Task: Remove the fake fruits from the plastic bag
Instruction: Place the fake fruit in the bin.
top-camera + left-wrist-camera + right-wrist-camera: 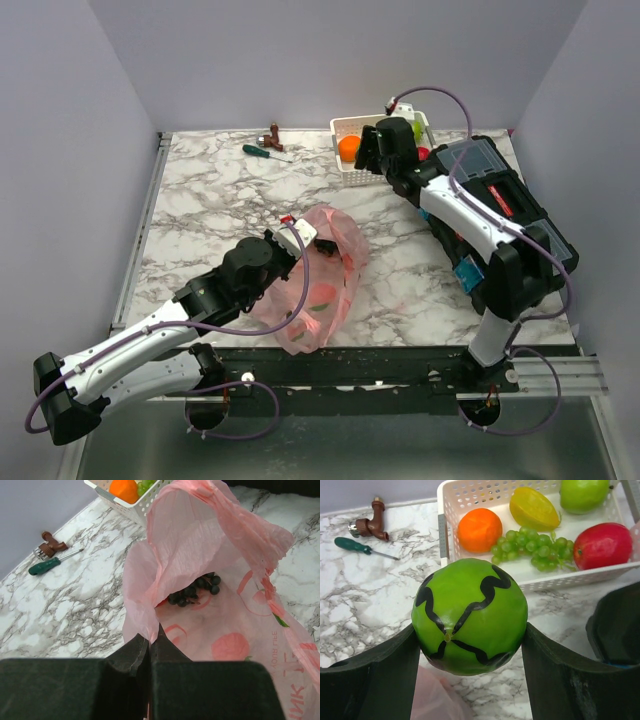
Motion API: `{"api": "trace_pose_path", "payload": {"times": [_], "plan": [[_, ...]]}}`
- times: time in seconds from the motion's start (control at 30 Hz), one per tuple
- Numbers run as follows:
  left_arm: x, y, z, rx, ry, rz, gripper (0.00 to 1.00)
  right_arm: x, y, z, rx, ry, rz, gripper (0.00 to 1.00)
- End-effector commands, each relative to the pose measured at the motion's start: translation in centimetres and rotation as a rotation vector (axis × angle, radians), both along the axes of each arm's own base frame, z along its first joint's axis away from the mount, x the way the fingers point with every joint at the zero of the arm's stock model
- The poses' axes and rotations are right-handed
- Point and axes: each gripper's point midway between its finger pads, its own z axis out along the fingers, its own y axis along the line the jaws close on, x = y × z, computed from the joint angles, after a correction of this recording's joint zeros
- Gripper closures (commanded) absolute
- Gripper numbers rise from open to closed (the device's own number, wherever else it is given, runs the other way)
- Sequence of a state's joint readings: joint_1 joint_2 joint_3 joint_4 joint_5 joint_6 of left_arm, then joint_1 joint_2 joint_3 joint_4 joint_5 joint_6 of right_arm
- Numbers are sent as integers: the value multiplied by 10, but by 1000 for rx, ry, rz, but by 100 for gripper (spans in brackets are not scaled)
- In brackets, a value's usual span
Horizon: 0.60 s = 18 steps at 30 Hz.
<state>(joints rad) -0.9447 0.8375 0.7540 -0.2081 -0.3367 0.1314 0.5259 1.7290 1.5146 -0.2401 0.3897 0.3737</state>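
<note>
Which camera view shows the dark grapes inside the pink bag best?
The left wrist view: it looks into the open pink bag and shows the dark grapes lying inside. The top view shows them less clearly; the right wrist view shows none of them.

L jaws pinched closed, R jaws gripping wide.

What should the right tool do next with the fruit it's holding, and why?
Probably ease the right tool forward over the white basket and open. It grips the striped green fruit just short of the basket's near wall, and other fruits already lie inside. The left tool pinches the pink bag, dark grapes inside.
</note>
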Motion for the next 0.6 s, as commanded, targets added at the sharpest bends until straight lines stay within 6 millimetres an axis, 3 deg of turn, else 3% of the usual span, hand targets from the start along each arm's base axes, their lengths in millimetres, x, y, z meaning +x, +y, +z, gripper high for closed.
{"api": "trace_pose_path", "payload": {"times": [0.0, 0.17, 0.3, 0.57], "plan": [[-2, -5, 5, -14, -18, -28, 100, 40, 14, -3, 42, -7, 72, 99], [-3, -7, 6, -17, -15, -43, 100, 78, 20, -39, -25, 49, 73, 99], [-5, -9, 7, -23, -14, -54, 100, 105, 22, -57, -76, 78, 64, 99], [-5, -12, 8, -26, -10, -67, 100, 129, 34, -106, -111, 153, 101, 99]]}}
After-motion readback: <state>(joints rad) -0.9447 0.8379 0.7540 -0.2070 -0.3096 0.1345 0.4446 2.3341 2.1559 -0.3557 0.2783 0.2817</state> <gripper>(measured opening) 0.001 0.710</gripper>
